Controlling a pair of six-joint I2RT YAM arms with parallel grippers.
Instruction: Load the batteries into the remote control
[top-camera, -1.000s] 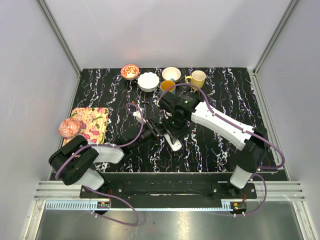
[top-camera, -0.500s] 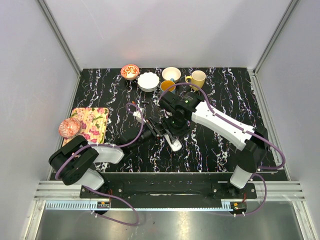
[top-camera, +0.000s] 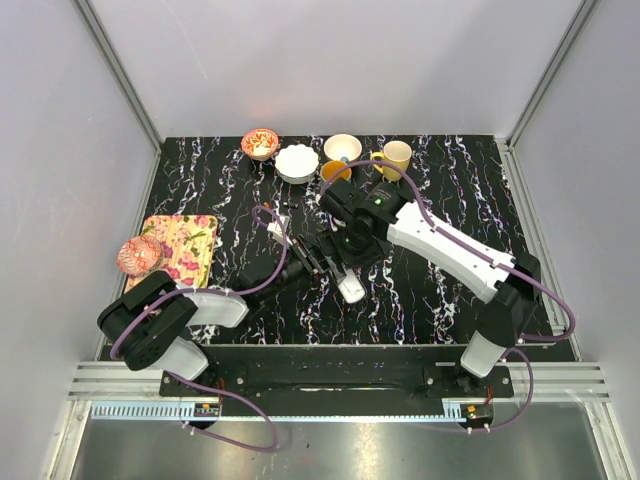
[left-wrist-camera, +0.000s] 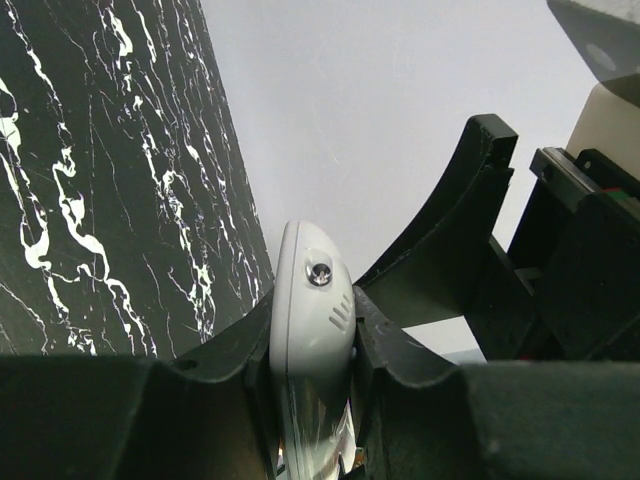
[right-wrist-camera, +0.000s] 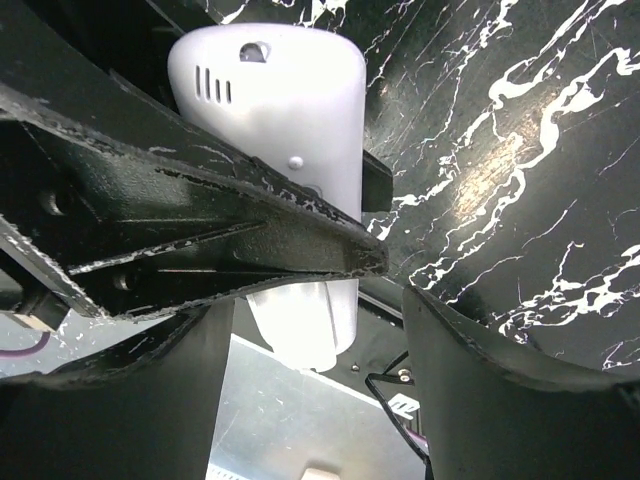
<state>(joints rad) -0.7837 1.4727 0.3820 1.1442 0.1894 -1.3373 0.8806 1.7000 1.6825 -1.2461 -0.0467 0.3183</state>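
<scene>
Left wrist view has the remote control (left-wrist-camera: 306, 290) pinched by its broad front and back faces between the fingers of the left gripper (left-wrist-camera: 312, 338), which are closed hard on it. Its rounded white end pokes up at lower centre, above the black marbled tabletop (left-wrist-camera: 100, 200).

It looks light and stiff, but the smooth plastic shell could slip. The hold is across the broad faces, so a finger lies over part of one.

From above, the pair sit at the centre of the frame. The left arm reaches in low from the lower left, and the right arm stretches over from the lower right, with its wrist bent down.

In the right wrist view the right gripper (right-wrist-camera: 315, 325) has its fingers spread wide, either side of the remote's end and not touching it.
</scene>
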